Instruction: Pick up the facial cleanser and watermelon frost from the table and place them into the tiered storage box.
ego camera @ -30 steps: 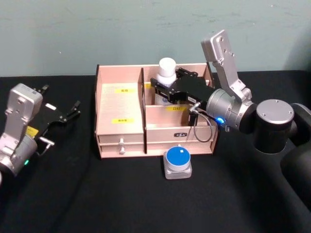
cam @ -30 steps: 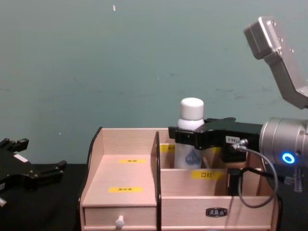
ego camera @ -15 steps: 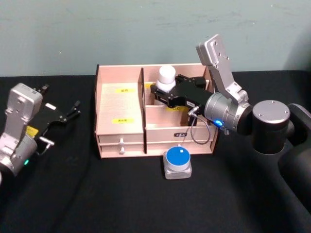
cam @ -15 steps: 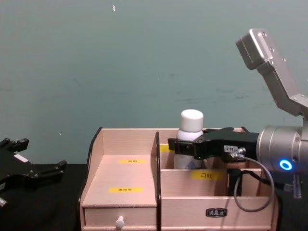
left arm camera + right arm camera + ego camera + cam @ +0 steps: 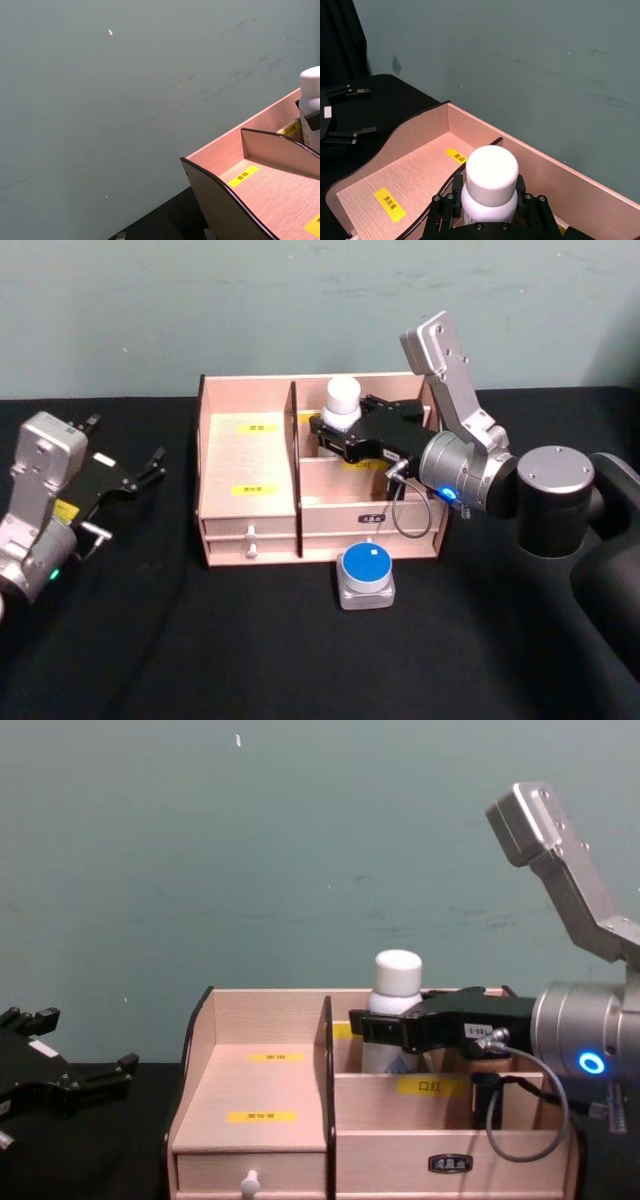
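The facial cleanser [image 5: 343, 398], a white bottle with a white cap, stands upright in the back compartment on the right side of the tiered storage box [image 5: 245, 455]. My right gripper [image 5: 335, 430] is shut on its body just below the cap, as the right wrist view shows: the cleanser [image 5: 490, 175] sits between the black fingers [image 5: 532, 207]. In the chest view the bottle [image 5: 397, 975] rises above the box's rear wall [image 5: 260, 1005]. The watermelon frost [image 5: 367, 575], a small clear jar with a blue lid, sits on the table just in front of the box. My left gripper [image 5: 150, 468] rests open at the far left.
A black cloth covers the table [image 5: 200, 640] and a teal wall stands close behind the box. The box's left half is a stepped shelf with yellow labels [image 5: 252, 488] and a small knobbed drawer [image 5: 250, 538]. A cable [image 5: 405, 515] loops off my right wrist over the box's front.
My right gripper has lowered the facial cleanser deeper into the back compartment. The left arm and the blue-lidded jar have not moved.
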Tool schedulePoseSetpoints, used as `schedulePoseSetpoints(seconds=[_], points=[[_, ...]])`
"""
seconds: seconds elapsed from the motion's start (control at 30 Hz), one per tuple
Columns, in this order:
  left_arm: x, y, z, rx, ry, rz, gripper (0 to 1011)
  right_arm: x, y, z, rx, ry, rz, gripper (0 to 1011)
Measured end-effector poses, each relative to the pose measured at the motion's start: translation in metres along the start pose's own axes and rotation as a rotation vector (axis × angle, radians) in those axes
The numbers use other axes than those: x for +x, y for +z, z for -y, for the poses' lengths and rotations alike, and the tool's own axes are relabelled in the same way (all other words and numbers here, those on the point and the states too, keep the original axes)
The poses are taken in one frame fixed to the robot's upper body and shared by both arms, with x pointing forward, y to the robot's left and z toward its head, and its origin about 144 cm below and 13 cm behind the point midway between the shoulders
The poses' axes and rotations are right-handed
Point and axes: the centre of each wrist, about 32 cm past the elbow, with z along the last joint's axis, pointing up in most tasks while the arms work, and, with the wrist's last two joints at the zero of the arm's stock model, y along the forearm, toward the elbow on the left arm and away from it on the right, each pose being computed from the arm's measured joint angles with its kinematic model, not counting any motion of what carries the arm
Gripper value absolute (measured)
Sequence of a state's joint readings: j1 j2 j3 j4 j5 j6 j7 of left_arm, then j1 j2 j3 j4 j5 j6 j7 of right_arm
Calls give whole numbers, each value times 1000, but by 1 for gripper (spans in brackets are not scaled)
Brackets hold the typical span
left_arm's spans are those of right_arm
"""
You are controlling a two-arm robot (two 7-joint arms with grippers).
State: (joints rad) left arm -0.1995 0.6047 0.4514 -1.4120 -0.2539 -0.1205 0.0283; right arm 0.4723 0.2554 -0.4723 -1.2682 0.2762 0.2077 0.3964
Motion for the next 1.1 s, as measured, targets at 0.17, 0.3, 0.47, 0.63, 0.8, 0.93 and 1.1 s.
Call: schedulePoseSetpoints(seconds=[0.17,0.3,0.47,0.63,0.8,0.93,1.1], points=[[0,0,0,0,0,0,1001,0,-1,0,-7,1,-1,702],[0,0,0,0,0,0,1001,1,-1,1,2,0,-6,796],[0,0,0,0,0,0,1001,2,3,6,39,7,-18,964],[0,0,0,0,0,0,1001,3,9,10,78,9,-8,1000],[0,0,0,0,0,0,1001,3,17,17,111,8,9,1000],[0,0,0,0,0,0,1001,3,24,24,127,6,22,1000],[0,0,0,0,0,0,1001,-1,33,37,126,9,29,1000]])
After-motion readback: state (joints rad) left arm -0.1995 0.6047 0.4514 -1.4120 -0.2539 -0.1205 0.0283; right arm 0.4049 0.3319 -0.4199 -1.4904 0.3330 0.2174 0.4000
